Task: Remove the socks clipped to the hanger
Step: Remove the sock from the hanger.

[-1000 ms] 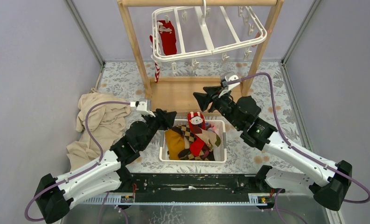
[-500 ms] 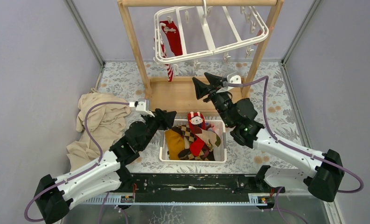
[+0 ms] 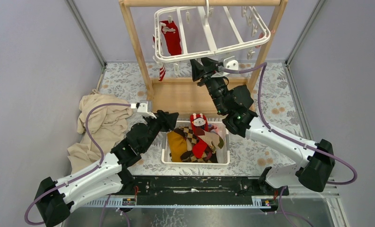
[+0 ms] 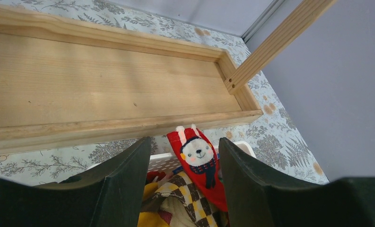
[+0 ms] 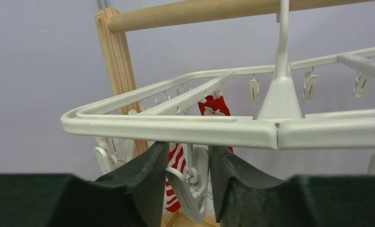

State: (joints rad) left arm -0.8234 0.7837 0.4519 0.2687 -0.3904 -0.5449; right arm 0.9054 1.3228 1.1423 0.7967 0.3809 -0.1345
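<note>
The white hanger (image 3: 213,49) (image 5: 176,126) hangs from the wooden rack's top bar. A white-patterned red sock (image 3: 171,37) (image 5: 213,106) and a red-white striped sock (image 3: 161,72) (image 5: 176,161) are clipped at its left side. My right gripper (image 3: 197,67) (image 5: 187,146) is raised under the hanger's front rail. It is open, with its jaws either side of an empty white clip (image 5: 190,184). My left gripper (image 3: 172,118) (image 4: 184,142) is open and holds nothing, just above the left rim of the basket. Other socks lie in the basket, among them a red bear sock (image 3: 199,122) (image 4: 197,156).
The white perforated basket (image 3: 195,162) (image 4: 166,161) stands between the arms. Behind it are the wooden rack's base tray (image 3: 180,97) (image 4: 105,85) and its posts (image 3: 137,47). A beige cloth (image 3: 100,127) lies crumpled at the left. Grey walls close in both sides.
My right arm has reached up and forward to the hanger's front rail, and its jaws have narrowed around a clip. The hanger has swung a little. The left arm has not moved.
</note>
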